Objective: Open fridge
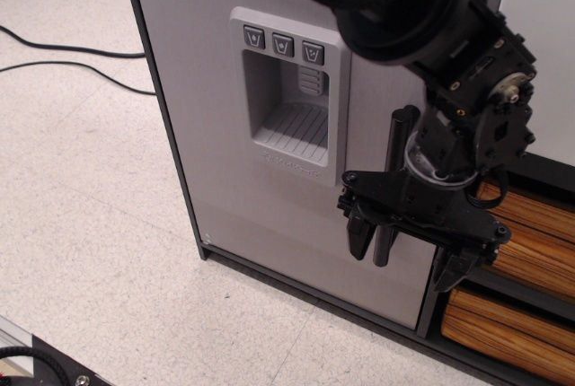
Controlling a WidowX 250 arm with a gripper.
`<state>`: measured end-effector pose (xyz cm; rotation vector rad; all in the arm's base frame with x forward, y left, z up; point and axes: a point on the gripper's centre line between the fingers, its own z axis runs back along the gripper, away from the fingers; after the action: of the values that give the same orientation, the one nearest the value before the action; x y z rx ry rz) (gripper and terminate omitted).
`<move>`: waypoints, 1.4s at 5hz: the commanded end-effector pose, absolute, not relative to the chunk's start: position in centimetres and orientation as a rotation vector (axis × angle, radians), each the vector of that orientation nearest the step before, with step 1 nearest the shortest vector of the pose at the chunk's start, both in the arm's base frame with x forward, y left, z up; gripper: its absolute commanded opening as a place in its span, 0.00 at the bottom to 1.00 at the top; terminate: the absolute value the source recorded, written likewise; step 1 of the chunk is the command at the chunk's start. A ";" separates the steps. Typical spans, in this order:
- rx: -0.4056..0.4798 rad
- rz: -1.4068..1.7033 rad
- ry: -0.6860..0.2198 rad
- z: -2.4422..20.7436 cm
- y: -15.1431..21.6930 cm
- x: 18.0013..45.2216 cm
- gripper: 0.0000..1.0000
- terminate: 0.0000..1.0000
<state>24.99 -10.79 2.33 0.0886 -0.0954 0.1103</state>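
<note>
- The fridge (225, 135) fills the middle of the view, standing on the pale floor (81, 224) with its light-grey door shut flush inside the dark frame; to its right, wooden-slat drawers (530, 242) are seen, set just beside the frame's lower right corner.
- The robot arm (431, 18) is brought in from the upper right, across the top of the door, and ends low on the door's right side.
- The dispenser panel (287, 99) is recessed in the upper middle of the door, to the left of the arm (it plays no part in the pull and is left untouched).
- The gripper (409, 247) is held spread apart, one finger (359, 229) left of the handle and the other (452, 269) to the right, near the door's right edge.
- The handle (393, 184), a black bar whose long axis runs up and down the door, is placed between the two fingers, nearer the left one; only its lower part is seen below the wrist.
- Contact cannot be settled from this single angle: the fingers appear to straddle the bar without pinching it, though how far they stand off the door face is not shown.
- The coming move is judged to turn on this: the bar lies inside the open jaws, so a squeeze across its width is called for before any pull away from the door.
</note>
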 end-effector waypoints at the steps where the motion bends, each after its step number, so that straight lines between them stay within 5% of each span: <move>1: 0.089 0.110 -0.095 2.3 -10.8 25.0 1.00 0.00; 4: 0.088 0.091 -0.238 5.5 -4.7 29.8 1.00 0.00; 7: 0.062 0.092 -0.287 5.9 -5.9 34.9 1.00 0.00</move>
<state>34.18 -5.71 4.41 0.0730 -0.2428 0.0911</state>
